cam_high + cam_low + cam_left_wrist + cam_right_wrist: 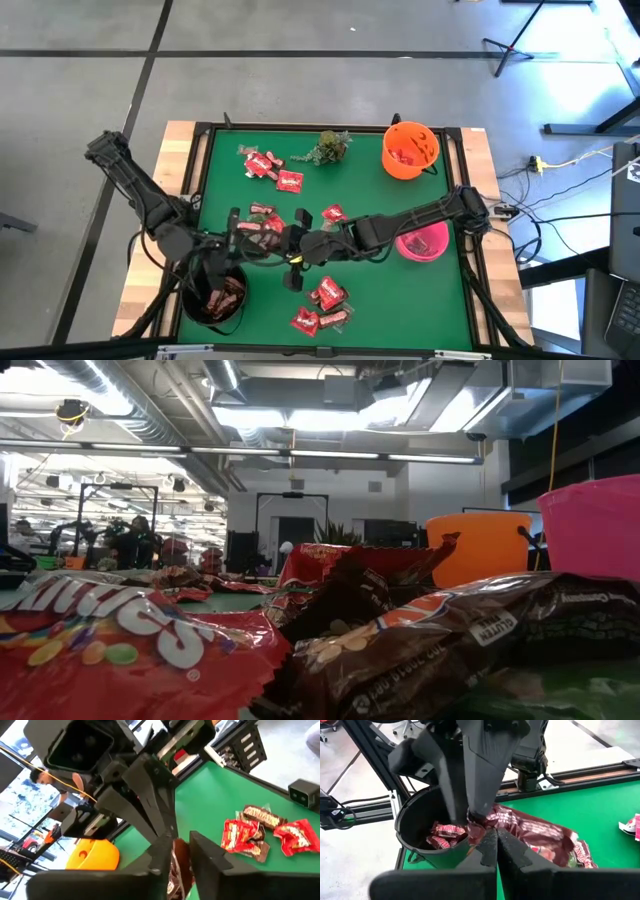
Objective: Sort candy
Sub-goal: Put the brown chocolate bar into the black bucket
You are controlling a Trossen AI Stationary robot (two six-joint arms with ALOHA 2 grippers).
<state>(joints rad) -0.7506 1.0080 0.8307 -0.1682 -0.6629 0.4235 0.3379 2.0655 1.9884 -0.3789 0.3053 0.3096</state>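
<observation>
The right gripper [492, 837] has its two dark fingers pressed together on the end of a dark brown-red candy bar [530, 832]. The left gripper [470, 810] pinches the same bar from the opposite side. Both meet near the table's centre-left, just beside the black bowl [213, 298], which sits at about seven o'clock on the green table [400, 300]. The left arm reaches in from nine o'clock, the right arm from three o'clock.

The bar's wrapper is crinkled and glossy. More brown-red bars lie inside the black bowl. Red square packets [322, 305] are scattered at six o'clock and eleven o'clock. One red wrapper [110, 635] reads "Skittles" in part; a brown wrapper shows "gluten free".

An orange bowl [410, 150] stands at one o'clock, a pink bowl [425, 243] at three o'clock.
</observation>
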